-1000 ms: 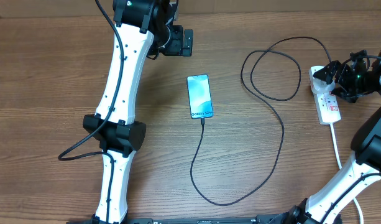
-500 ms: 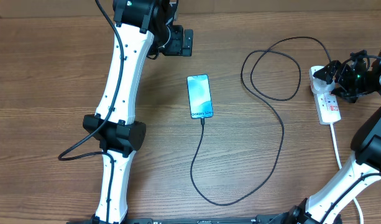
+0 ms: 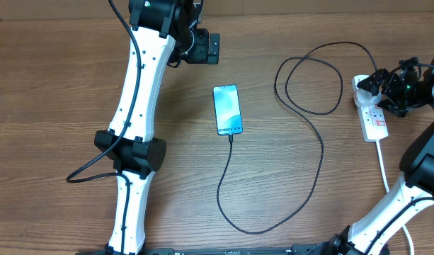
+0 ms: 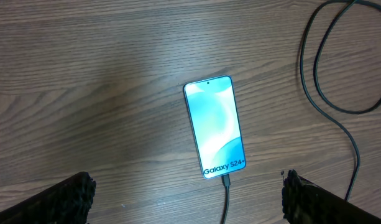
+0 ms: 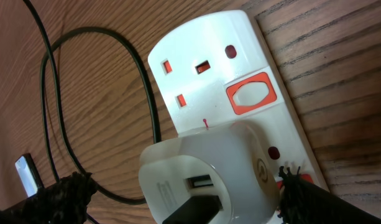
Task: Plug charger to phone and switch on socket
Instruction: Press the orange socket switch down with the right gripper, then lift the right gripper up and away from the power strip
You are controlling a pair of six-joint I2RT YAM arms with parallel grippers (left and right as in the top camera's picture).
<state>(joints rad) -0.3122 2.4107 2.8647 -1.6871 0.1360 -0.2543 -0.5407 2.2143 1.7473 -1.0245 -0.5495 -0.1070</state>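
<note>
Ahead of the wide-open, empty jaws of the left gripper [image 4: 187, 198] we see the phone [image 4: 215, 127], charger [image 4: 226, 202] plugged in. The right gripper [image 5: 185, 198], likewise open and empty, straddles the socket [image 5: 209, 87].

The phone [image 3: 228, 110] lies lit on the wooden table [image 3: 54, 85]. The charger [image 3: 219, 191] runs from its near end in loops to the socket [image 3: 374, 120] at right. The right gripper [image 3: 386, 88] is over the socket's far end.
</note>
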